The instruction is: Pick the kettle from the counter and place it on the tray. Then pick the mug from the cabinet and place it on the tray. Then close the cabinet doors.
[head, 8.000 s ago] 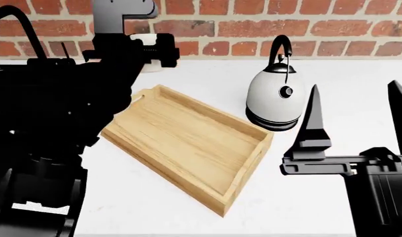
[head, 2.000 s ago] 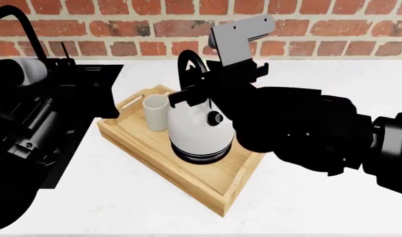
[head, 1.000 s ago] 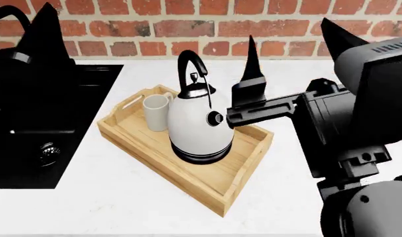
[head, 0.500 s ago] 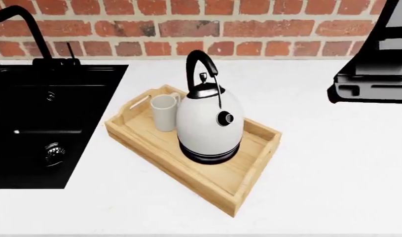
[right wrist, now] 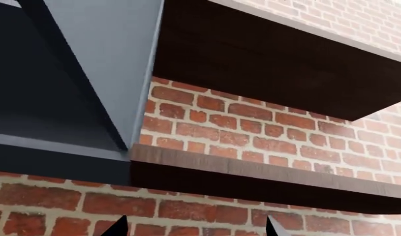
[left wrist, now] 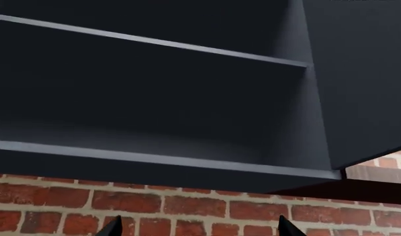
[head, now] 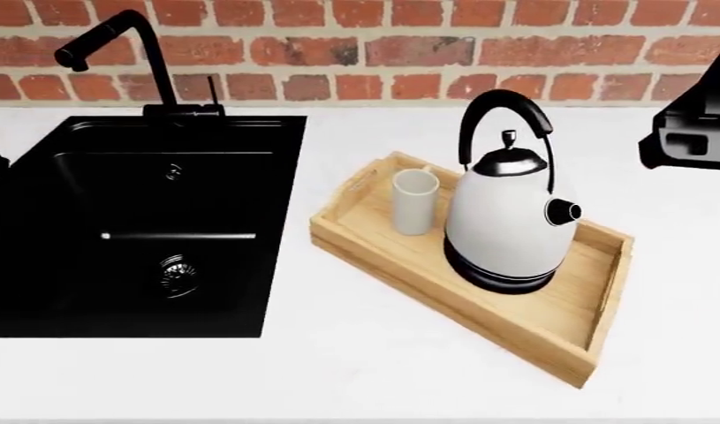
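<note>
No writing reads anywhere. Your kettle (head: 507, 221) and mug (head: 415, 201) stand on the tray (head: 546, 322), right of centre in the head view, now further right than half a second ago. Both grippers (left wrist: 198, 229) (right wrist: 195, 227) face the cabinet (left wrist: 187, 98), spread wide, holding nothing.

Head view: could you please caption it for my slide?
Kettle and mug stand on the wooden tray beside the black sink.
</note>
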